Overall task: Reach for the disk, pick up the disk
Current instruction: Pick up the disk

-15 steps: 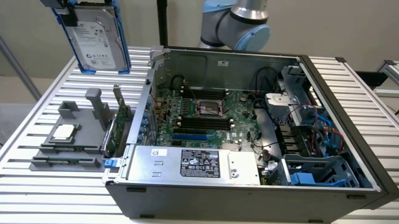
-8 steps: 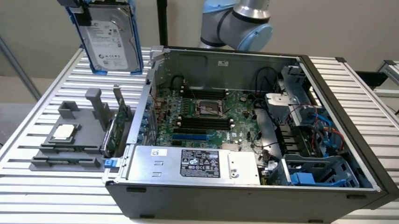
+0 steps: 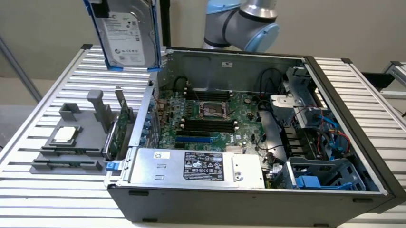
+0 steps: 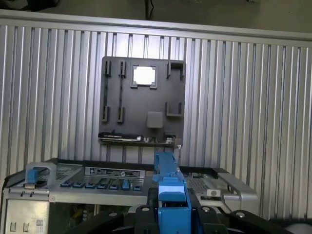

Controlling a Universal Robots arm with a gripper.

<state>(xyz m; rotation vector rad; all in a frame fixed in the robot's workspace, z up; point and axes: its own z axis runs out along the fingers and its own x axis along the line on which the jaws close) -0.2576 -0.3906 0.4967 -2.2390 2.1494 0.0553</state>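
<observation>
The disk (image 3: 123,33) hangs upright in the air above the far left corner of the open computer case (image 3: 254,199). Its white printed label faces the camera, and blue rails run down its edges. In the wrist view the disk's blue rail (image 4: 170,187) stands edge-on between the black fingers (image 4: 146,217) of my gripper (image 4: 173,212), which is shut on it. Far below lies the grey fixture plate (image 4: 141,105). The arm's blue-and-silver joint (image 3: 244,23) rises behind the case.
The case holds a motherboard (image 3: 209,114), a large silver box with a black-and-white label (image 3: 197,166) and blue drive bays (image 3: 323,175). On the slatted table (image 3: 57,199), at the exterior view's left, the fixture (image 3: 70,142) carries a small square chip (image 3: 66,134) and an upright card (image 3: 115,128).
</observation>
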